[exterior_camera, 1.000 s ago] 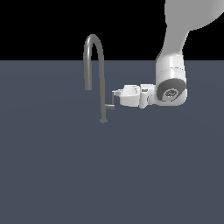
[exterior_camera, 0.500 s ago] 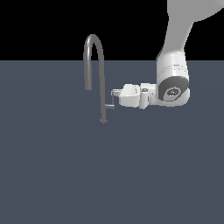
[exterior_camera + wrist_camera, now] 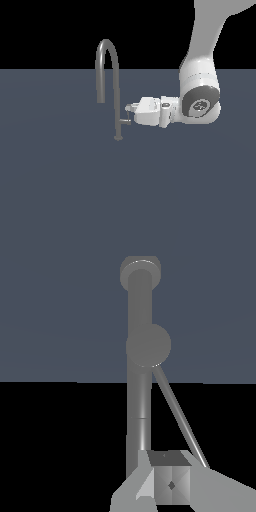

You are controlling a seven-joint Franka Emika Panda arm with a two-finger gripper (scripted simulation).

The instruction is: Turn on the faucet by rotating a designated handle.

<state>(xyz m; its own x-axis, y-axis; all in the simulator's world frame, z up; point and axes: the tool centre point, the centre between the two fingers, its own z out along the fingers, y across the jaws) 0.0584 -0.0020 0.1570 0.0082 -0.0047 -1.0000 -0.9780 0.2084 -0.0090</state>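
Exterior view: the faucet [image 3: 116,90] stands upright on a flat slate-grey table [image 3: 75,200], a little toward the exterior view's left of the middle. Its stem rises straight from a small round base, then arches over so that the spout mouth hangs on the exterior view's left of the stem. The handle [image 3: 126,120] juts from the lower stem toward the exterior view's right, a short stub with a slim rod turning upward at its end.

The arm comes down from the upper part of the exterior view's right and bends so that the white hand lies level, pointing at the stem. The gripper [image 3: 129,109] has its tips right at the handle's rod, apparently touching it or just beside it; the stem is close behind. Whether the jaws are spread or closed on the rod cannot be told from this side.

Wrist view: the stem [image 3: 139,386] runs through the middle of the frame, with the round stub end [image 3: 148,345] facing the camera and the thin rod [image 3: 178,416] slanting from it to one fingertip [image 3: 170,476] of the gripper. The rod's end meets the edge of that fingertip; the jaws' gap is not clear here either.

The table around the faucet base lies bare on all sides, and its far edge meets a black background.
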